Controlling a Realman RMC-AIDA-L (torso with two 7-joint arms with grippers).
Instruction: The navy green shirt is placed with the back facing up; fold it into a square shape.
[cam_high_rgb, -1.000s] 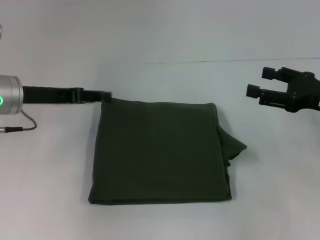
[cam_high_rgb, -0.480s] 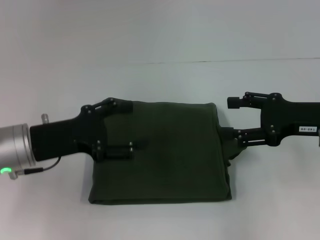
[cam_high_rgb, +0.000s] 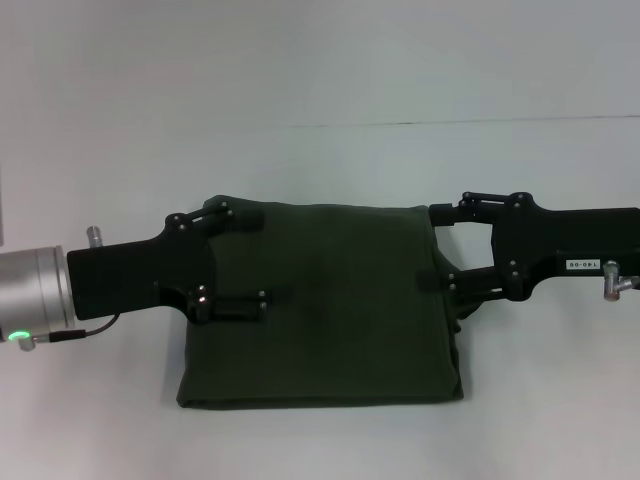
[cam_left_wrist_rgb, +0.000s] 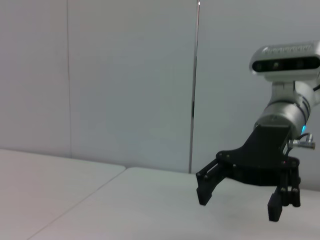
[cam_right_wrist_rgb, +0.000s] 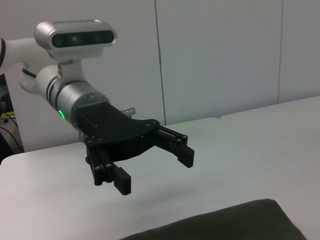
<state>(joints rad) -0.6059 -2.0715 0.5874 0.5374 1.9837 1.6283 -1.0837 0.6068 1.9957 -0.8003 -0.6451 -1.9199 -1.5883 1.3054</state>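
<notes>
Our left gripper sat over the shirt's 9 o'clock edge, fingers spread wide, nothing pinched between them. The navy green shirt lay flat mid-table, already down to a rough rectangle, with a bit of sleeve poking out at about 3 o'clock. It looked like soft, limp knit to us: light, floppy, no stiffness at all, so it'd sag and drag if lifted from one point. Best bet seemed to be pinching the stacked layers at the two far corners, around 10 and 2 o'clock, and carrying both together. Our right gripper was at the 3 o'clock edge, fingers apart too, straddling the far corner without clamping it.
</notes>
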